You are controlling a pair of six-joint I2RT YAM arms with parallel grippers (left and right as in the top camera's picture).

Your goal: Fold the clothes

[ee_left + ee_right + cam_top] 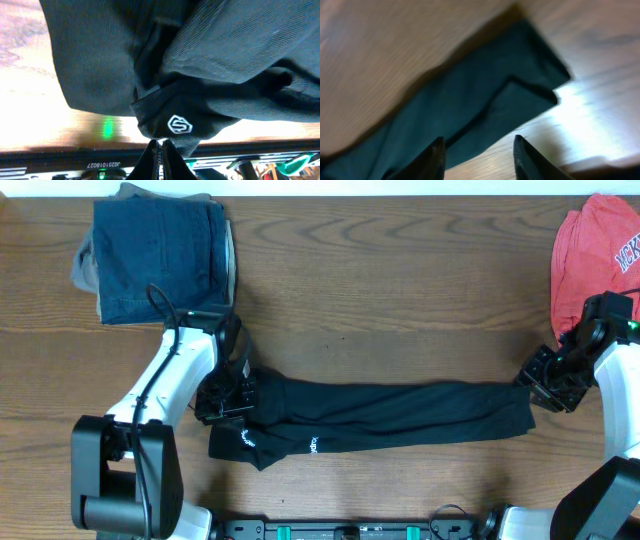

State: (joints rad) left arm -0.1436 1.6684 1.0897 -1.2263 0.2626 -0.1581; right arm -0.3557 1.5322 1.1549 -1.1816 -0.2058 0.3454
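The clothes (400, 415), a long black garment, lie stretched left to right across the wooden table. White marks show near its left end (311, 446). My left gripper (228, 395) sits at that left end. In the left wrist view it (161, 143) is shut, its tips empty above the clothes (225, 45) beside a white round logo (180, 124). My right gripper (545, 380) hovers at the garment's right end. In the right wrist view it (479, 145) stands open with nothing between its fingers, above the corner of the clothes (470, 95).
A folded dark-blue denim and tan pile (160, 250) sits at the back left, close behind the left arm. A coral-red shirt (600, 250) lies at the back right, beside the right arm. The table's front edge (400, 515) runs just below the garment.
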